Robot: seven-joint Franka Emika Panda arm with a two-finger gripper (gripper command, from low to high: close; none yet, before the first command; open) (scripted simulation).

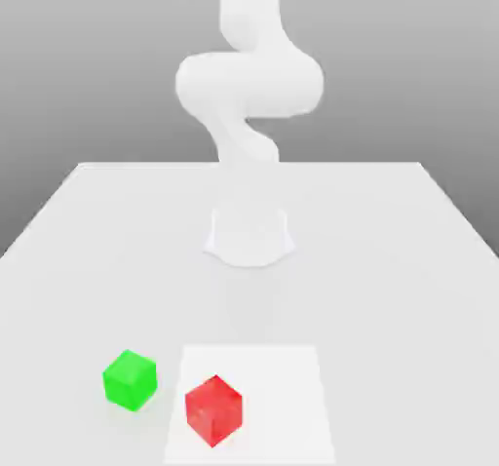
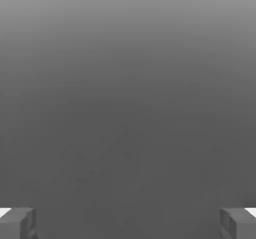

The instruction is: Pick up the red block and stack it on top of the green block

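Grey, featureless backdrop behind a pale white tabletop [image 1: 409, 259], and on it a lighter square patch near the front edge. Sitting on that patch is the small glossy bright red cube [image 1: 213, 410], turned corner-on to the exterior view. Just beside it, toward the exterior view's left and off the patch, sits the small bright green cube [image 1: 130, 378]; the two are close but apart, not touching.

Behind them rises the white jointed robot arm [image 1: 249, 84], folded well above the table and far back from both blocks. From the hand view, the two-finger gripper [image 2: 128, 224] stands spread wide, grey fingertips [image 2: 18, 222] at opposite edges of the picture with nothing between them.

Now the risks, as I judge them. The red block's skewed angle is the big one: fingers closing across corners rather than flat faces could twist it or squirt it out. The neighbouring green block is another; a wide descent could nudge it and shift the stacking target. And a placement that lands off-centre could tip the red block off the green one.

Writing, brands, labels? None anywhere; every face is plain.
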